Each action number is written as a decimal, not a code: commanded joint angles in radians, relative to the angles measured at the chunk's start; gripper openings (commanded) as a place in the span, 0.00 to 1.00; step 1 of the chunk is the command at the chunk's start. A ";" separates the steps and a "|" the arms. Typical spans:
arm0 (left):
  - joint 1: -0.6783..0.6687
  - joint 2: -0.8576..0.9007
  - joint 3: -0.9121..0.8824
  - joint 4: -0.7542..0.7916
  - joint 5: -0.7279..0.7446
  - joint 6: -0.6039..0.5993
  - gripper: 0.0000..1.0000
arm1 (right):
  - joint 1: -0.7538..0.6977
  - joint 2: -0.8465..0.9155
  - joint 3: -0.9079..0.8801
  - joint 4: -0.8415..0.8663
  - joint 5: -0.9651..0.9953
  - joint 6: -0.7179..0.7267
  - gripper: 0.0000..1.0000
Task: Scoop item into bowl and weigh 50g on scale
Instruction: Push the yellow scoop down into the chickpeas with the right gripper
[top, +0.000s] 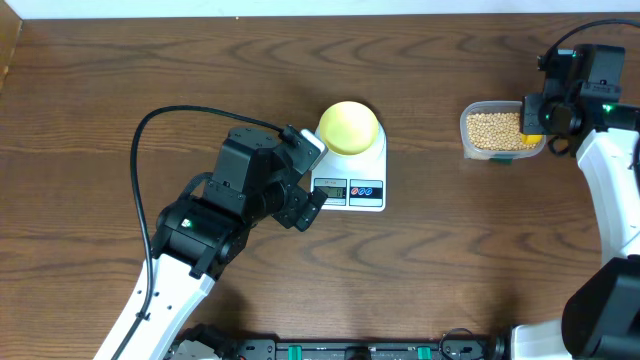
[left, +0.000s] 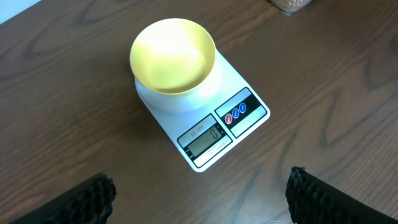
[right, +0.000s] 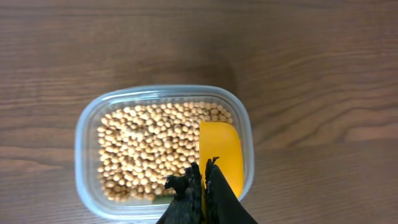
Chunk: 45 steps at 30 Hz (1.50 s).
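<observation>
At desk (top: 120, 60) centre, empty bowl (left: 173, 55) sits on scale (left: 239, 84). Wide-open left claw (left: 202, 196) hangs at its 8 o'clock. At scale's 3 o'clock, right claw (right: 205, 177) grips scoop (right: 221, 152) in tub (right: 87, 124) of beans (right: 149, 149). Risk: tilting the loaded scoop in transit would spill beans.

Clear plastic tub (right: 83, 134) on brown wood-grain table (right: 311, 62), full of small tan beans (right: 149, 149), yellow scoop (right: 221, 152) along tub's right side, right gripper (right: 204, 169) clamped on scoop's near end.
</observation>
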 joint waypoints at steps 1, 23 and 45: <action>0.005 -0.011 0.004 0.003 -0.003 -0.016 0.90 | -0.012 0.037 0.019 0.002 0.033 -0.018 0.01; 0.005 -0.011 0.004 0.003 -0.003 -0.016 0.90 | -0.040 0.083 0.017 0.006 -0.143 -0.018 0.01; 0.005 -0.011 0.004 0.003 -0.003 -0.016 0.90 | -0.103 0.142 0.011 0.010 -0.374 -0.026 0.01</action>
